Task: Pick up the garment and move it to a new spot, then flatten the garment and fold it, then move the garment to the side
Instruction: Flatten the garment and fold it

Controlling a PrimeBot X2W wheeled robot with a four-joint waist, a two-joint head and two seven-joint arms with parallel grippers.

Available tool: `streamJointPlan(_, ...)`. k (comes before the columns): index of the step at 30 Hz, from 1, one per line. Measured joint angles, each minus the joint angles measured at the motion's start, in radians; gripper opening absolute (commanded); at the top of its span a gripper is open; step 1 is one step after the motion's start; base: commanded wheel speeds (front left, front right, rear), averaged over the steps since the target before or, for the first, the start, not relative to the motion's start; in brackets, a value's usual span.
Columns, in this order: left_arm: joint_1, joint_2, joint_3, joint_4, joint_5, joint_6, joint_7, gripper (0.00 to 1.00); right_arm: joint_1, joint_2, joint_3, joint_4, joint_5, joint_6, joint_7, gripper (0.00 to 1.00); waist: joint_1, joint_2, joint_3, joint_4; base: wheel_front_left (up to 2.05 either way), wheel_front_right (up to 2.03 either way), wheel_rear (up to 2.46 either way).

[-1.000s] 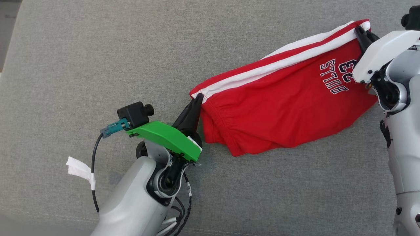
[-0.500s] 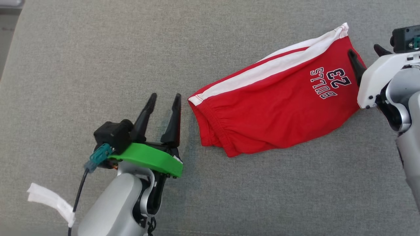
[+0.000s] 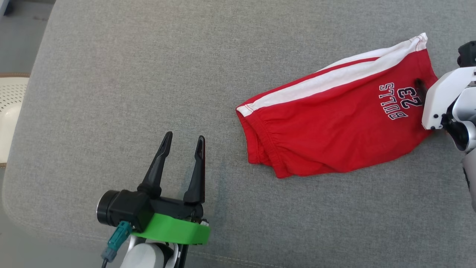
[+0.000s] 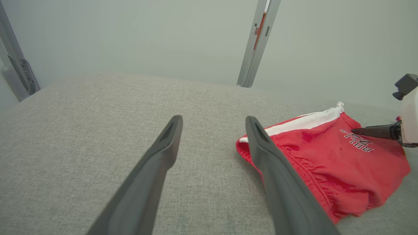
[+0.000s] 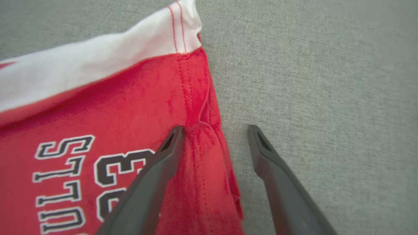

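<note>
Finding one: the garment, a pair of red shorts, lies slack on the grey cushion, and nothing is holding it. It appears doubled over, with several layers showing at the gathered waistband. A white stripe runs along its far long edge, and the print reading BULLS 23 sits near the opposite end, by the hem. Finding two: my left gripper stands off from the waistband end of the garment, near it but clear of it, with bare cushion between. Its two fingers are spread wide and hold nothing. In the left wrist view the garment lies beyond and beside the finger nearer to it, and no cloth is between the two. Finding three: my right gripper is at the hem end of the garment, fingers likewise spread wide and gripping nothing. The jaws straddle the garment's hemmed edge. One finger lies over the red cloth beside the print, its tip at a small pucker in the fabric, and the other lies over bare cushion just past the hem. I cannot tell whether the finger over the cloth touches it or sits just above it. Finding four: behind the garment, past the cushion's far edge, a metal post stands against a pale wall.
</note>
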Motion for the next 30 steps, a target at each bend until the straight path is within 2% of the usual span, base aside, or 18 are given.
streamJointPlan(1,0.009,-0.006,0.008,0.002,0.014,-0.012,0.000,1.00,0.000,0.009,-0.008,0.005,0.032,0.000,-0.001,0.00,0.0000,0.0000,-0.002,0.005,0.00,0.00,0.00)
streamJointPlan(7,0.067,-0.026,0.076,0.019,0.057,-0.052,0.000,1.00,0.019,0.040,-0.016,0.023,0.149,0.000,-0.023,0.00,0.0000,0.0000,-0.033,0.005,0.00,0.00,0.00)
streamJointPlan(10,0.105,-0.031,0.105,0.028,0.069,-0.068,0.000,1.00,0.046,0.024,-0.037,0.028,0.179,0.002,-0.044,0.00,0.0001,0.0000,-0.054,-0.013,0.00,0.00,0.00)
streamJointPlan(15,0.156,-0.035,0.144,0.041,0.086,-0.094,0.000,1.00,0.106,-0.058,-0.103,0.031,0.197,0.002,-0.082,0.00,0.0000,0.0000,-0.108,-0.045,0.00,0.00,0.00)
streamJointPlan(21,0.213,-0.036,0.175,0.048,0.096,-0.104,0.000,1.00,0.160,-0.064,-0.125,-0.020,0.216,0.002,-0.101,0.00,0.0000,0.0000,-0.175,-0.063,0.00,0.00,0.00)
streamJointPlan(24,0.237,-0.036,0.169,0.047,0.087,-0.098,0.000,1.00,0.187,-0.024,-0.081,-0.083,0.236,0.002,-0.079,0.00,0.0000,0.0000,-0.209,-0.064,0.00,0.00,0.00)
streamJointPlan(30,0.264,-0.036,0.143,0.048,0.075,-0.077,0.000,1.00,0.211,0.125,0.032,-0.204,0.266,0.001,-0.016,0.00,0.0000,0.0000,-0.258,-0.051,0.00,0.00,0.00)
